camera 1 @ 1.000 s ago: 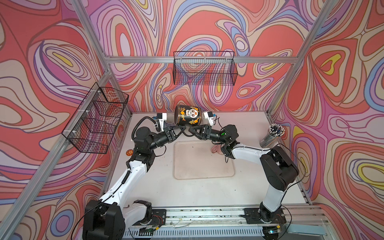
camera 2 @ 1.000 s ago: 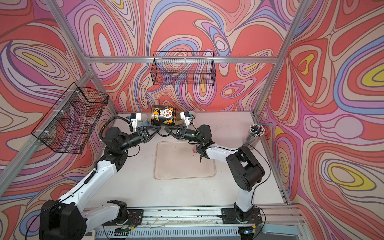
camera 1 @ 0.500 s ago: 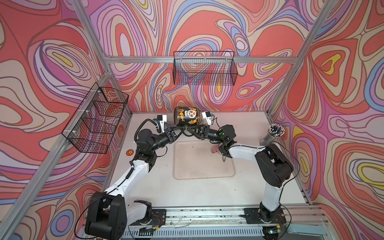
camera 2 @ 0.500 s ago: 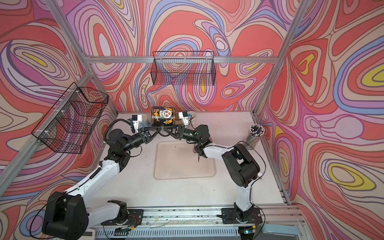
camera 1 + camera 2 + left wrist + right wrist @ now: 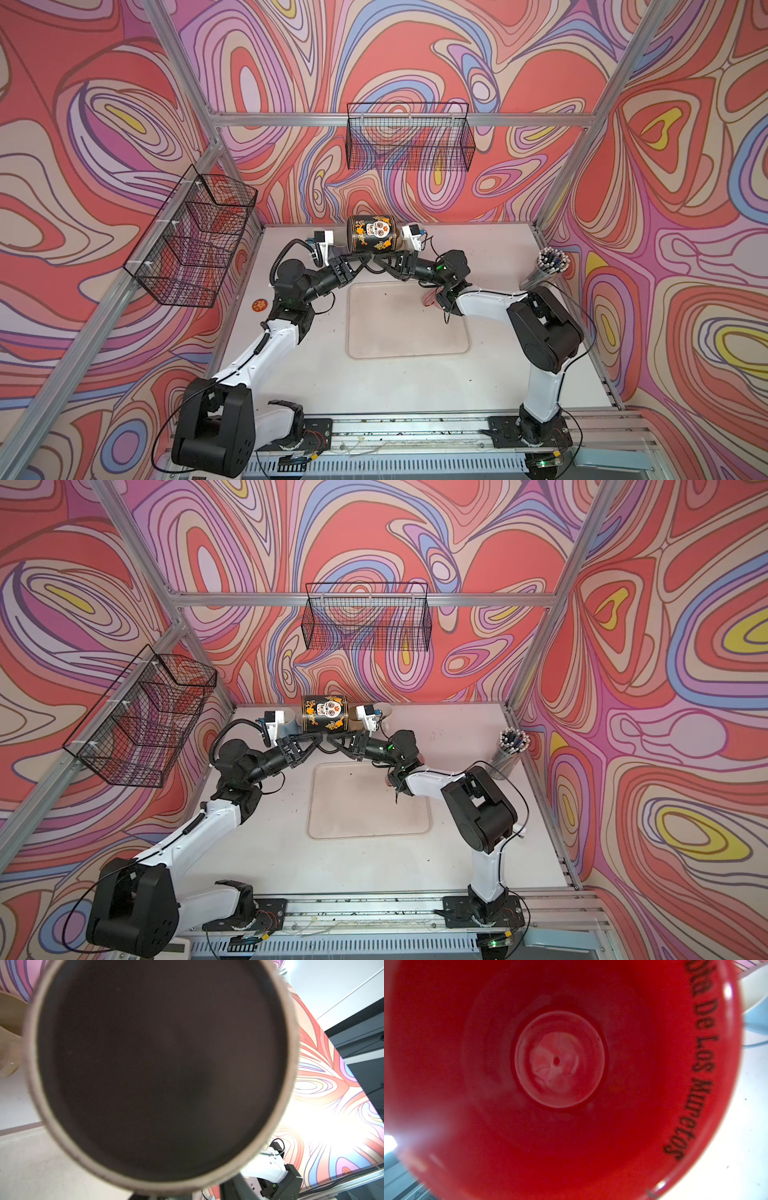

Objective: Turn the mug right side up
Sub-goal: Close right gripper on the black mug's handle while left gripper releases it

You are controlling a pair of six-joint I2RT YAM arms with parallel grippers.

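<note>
White table, lightly speckled, enclosed by swirl-patterned walls on a metal frame. A shallow tray lies at the table's centre, with an orange disc near the left edge.

A back basket and a side basket, both wire, hang on the walls. A cup at the right edge holds pens.

The mug is held on its side well above the table, base toward the left gripper and red interior toward the right gripper. The two grippers meet beneath it. At least one seems clamped on the mug, but whether the left or the right one in particular is clamped or apart cannot be told.
</note>
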